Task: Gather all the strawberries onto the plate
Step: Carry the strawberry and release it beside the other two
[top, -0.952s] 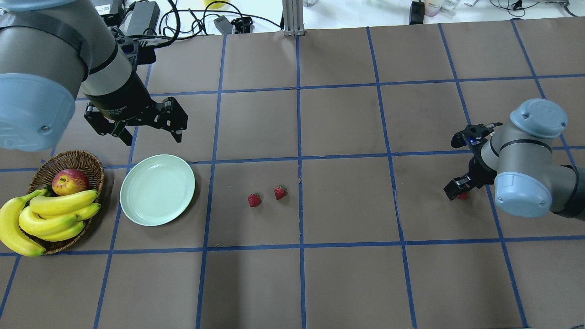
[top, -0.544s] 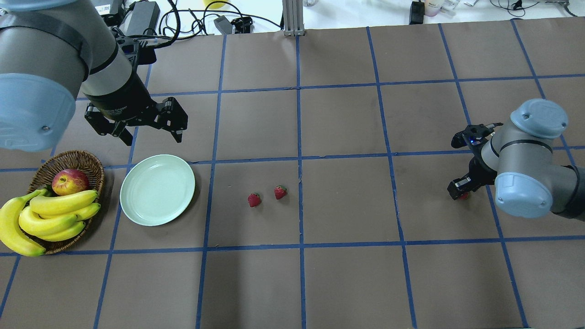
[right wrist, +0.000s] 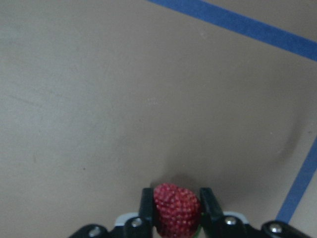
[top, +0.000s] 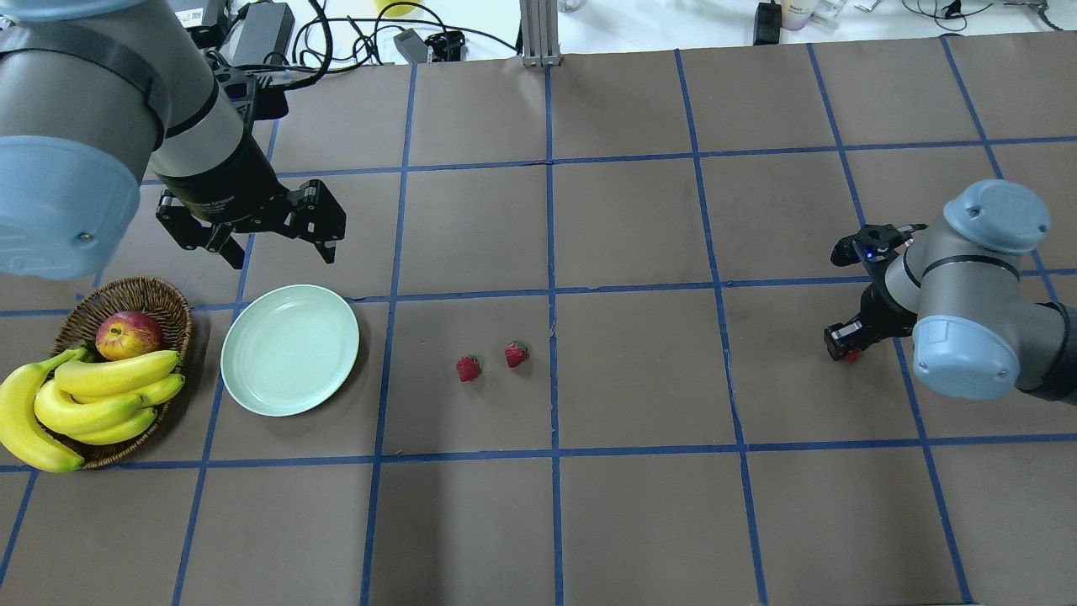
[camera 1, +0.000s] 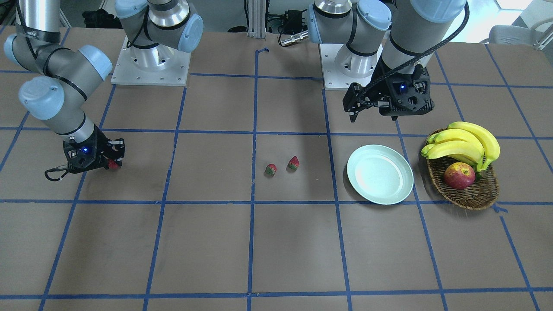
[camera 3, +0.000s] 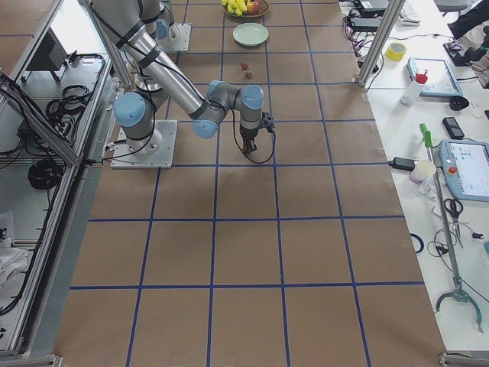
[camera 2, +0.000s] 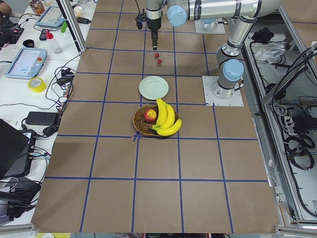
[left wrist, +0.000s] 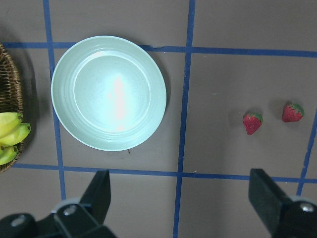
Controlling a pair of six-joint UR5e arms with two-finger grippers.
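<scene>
Strawberry [right wrist: 177, 209] lies lengthwise between right fingers [right wrist: 147, 207], tip pointing outward.

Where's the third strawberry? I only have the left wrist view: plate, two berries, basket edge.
Observer: The third strawberry is in the right gripper, which is shut on it, low near the table.
Operator: Far from the plate?
Observer: Yes. The plate sits toward the robot's left end, and the two loose strawberries lie between.
Operator: Left gripper state?
Observer: The left gripper is open and empty, hovering just beyond the plate's far rim.
</scene>
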